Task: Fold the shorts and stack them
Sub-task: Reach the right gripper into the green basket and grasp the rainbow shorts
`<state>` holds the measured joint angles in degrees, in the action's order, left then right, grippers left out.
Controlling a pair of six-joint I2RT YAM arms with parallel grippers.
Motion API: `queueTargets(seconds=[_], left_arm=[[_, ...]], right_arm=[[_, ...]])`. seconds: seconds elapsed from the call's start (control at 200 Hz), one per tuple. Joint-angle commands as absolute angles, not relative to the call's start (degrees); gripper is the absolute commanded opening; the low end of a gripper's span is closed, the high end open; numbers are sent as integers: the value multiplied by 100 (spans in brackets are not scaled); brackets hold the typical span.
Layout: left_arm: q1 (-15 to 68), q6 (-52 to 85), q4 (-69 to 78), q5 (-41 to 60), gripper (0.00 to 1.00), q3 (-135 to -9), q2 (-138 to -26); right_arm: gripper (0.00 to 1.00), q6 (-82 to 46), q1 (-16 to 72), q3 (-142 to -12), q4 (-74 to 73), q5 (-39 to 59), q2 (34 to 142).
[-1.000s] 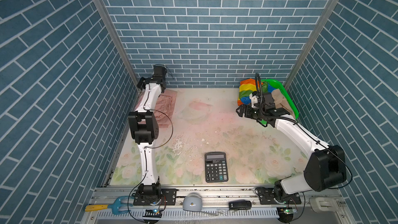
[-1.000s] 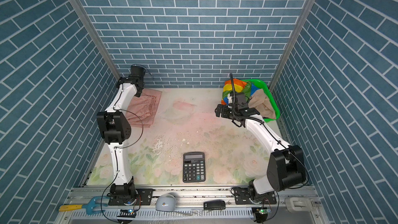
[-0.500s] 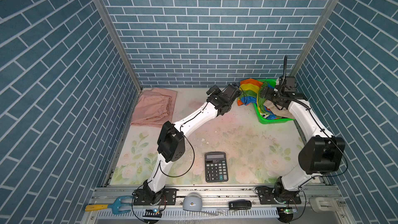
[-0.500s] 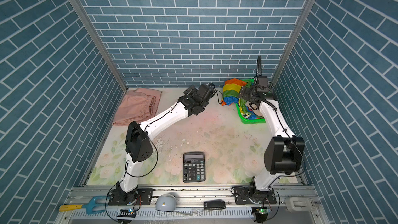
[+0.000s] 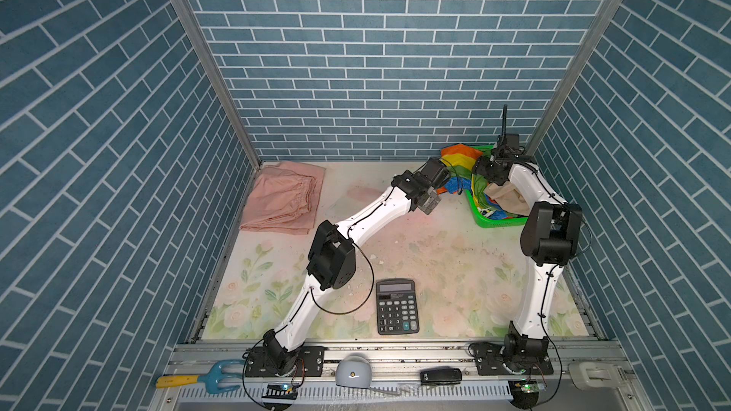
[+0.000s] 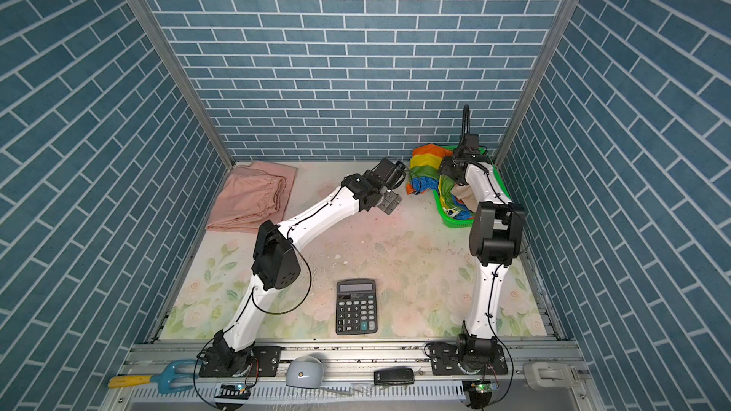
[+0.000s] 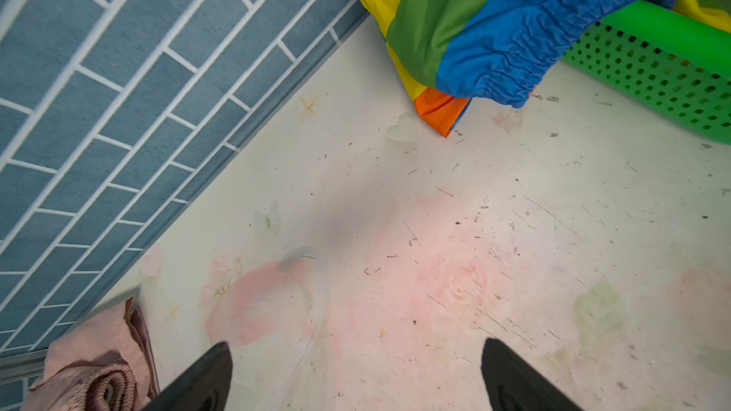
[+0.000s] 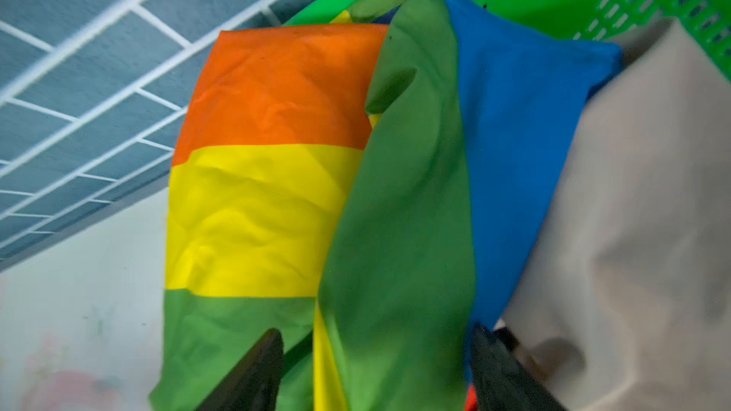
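Observation:
The folded pale pink shorts (image 5: 283, 199) (image 6: 253, 199) lie at the back left; their edge (image 7: 95, 353) shows in the left wrist view. The rainbow-striped shorts (image 5: 459, 160) (image 6: 425, 168) (image 7: 474, 25) hang over the rim of the green basket (image 5: 498, 222) (image 6: 455, 222). The beige shorts (image 5: 506, 195) (image 6: 463, 191) (image 8: 633, 211) lie inside it. My left gripper (image 5: 431, 203) (image 6: 389, 203) (image 7: 356, 349) hangs open over bare mat, just left of the basket. My right gripper (image 8: 375, 336) reaches into the basket, its jaws astride a fold of the rainbow shorts (image 8: 395, 191) and still apart.
A black calculator (image 5: 396, 306) (image 6: 356, 306) lies front centre on the flowered mat, with crumbs behind it. Brick walls close in on three sides, near the basket and the pink shorts. On the front rail lie a garden fork (image 5: 201, 379), a grey dome (image 5: 353, 369) and a black device (image 5: 440, 375).
My left arm swung from the back left corner by the pink shorts across to the basket's left side. My right gripper moved into the basket and its jaws have narrowed round the rainbow cloth.

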<state>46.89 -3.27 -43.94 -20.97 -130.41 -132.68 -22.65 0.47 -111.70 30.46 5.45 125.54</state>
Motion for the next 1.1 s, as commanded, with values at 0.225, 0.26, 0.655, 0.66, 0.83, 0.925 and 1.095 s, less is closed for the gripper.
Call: queueTargets(seconds=[0.225,0.26,0.655,0.66,0.83,0.925,1.095], left_arm=[[4649,471,-4746,-1200,100,-13233,-13309],[4649,569,-4763,-1117,100,-13234,-13291],[4307,2120,-4974,188,100,-13483,-12876],[4307,2132,-4948,199,100,-13434,-12850],[4304,2345,-4549,285,100,-12258,-11981],[4290,2316,-4420,281,100,-11755,-11520],[4195,2259,-4178,529,100,-11090,-11017]], right_arm=[[5,-2365,-116,-11345,3063,682,12665],[0,-2366,-130,-11370,3072,733,12633],[0,-2813,-172,-11390,2597,1868,11209],[0,-2817,-170,-11395,2591,1883,11185],[0,-3042,-152,-11732,2148,2232,10659],[0,-2941,-164,-11991,2231,1980,10465],[0,-2725,-209,-12648,2823,1766,10689]])
